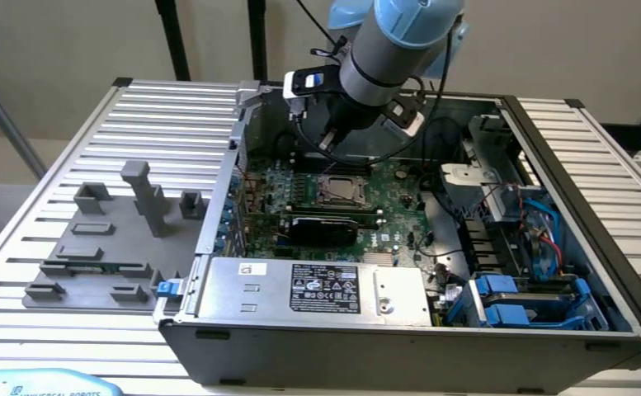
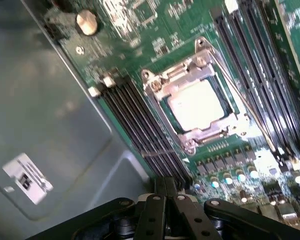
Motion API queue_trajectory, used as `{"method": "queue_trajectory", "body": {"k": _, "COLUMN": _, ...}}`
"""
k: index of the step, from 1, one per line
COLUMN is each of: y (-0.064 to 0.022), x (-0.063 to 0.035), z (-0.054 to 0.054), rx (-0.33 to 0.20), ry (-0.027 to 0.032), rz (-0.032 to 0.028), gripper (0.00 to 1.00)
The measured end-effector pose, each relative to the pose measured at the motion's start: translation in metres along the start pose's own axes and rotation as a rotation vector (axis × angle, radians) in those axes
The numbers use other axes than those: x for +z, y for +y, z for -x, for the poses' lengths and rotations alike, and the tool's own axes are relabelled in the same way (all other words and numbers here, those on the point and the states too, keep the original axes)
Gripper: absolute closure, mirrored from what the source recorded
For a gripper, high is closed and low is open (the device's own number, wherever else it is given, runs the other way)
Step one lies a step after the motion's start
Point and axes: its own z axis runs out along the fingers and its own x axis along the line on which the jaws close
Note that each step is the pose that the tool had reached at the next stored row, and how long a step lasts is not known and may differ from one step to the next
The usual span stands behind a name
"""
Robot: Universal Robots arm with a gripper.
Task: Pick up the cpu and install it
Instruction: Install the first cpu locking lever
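The gripper (image 2: 165, 197) is closed w/ fingers pressed together and nothing between them. In the exterior view the gripper (image 1: 335, 142) hangs above the motherboard (image 1: 342, 198), inside the open pc case (image 1: 584, 165), just over the cpu socket area.

The cpu (image 2: 197, 104) sits flat in its socket (image 2: 190, 97), shiny silver top facing up, metal retention frame round it; apart from the gripper, not touching. In the exterior view the cpu (image 1: 336, 190) shows near the board's middle, just below the tool.

Black memory slots (image 2: 140, 130) run on both sides of the socket. Power supply (image 1: 320, 289) w/ a label lies at the case's near edge; blue drive brackets (image 1: 507, 297) at the exterior view's right.

Outside the case, at the exterior view's left, grey fixture blocks (image 1: 144, 198) stand on the slatted table (image 1: 34, 247), w/ a green memory stick (image 1: 95, 267) lying in one low fixture, well apart from the arm.
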Motion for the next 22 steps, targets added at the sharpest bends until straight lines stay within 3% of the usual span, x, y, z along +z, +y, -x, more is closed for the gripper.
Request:
{"method": "queue_trajectory", "body": {"k": 5, "y": 0.0039, "x": 0.0026, "z": 0.002, "rx": 0.0, "ry": 0.0006, "rz": 0.0001, "gripper": 0.89}}
{"method": "queue_trajectory", "body": {"k": 15, "y": 0.0041, "x": 0.0204, "z": 0.011, "rx": -0.003, "ry": 0.0019, "rz": 0.0033, "gripper": 0.89}}
{"method": "queue_trajectory", "body": {"k": 22, "y": 0.0066, "x": 0.0297, "z": 0.011, "rx": -0.011, "ry": -0.0008, "rz": 0.0023, "gripper": 0.89}}
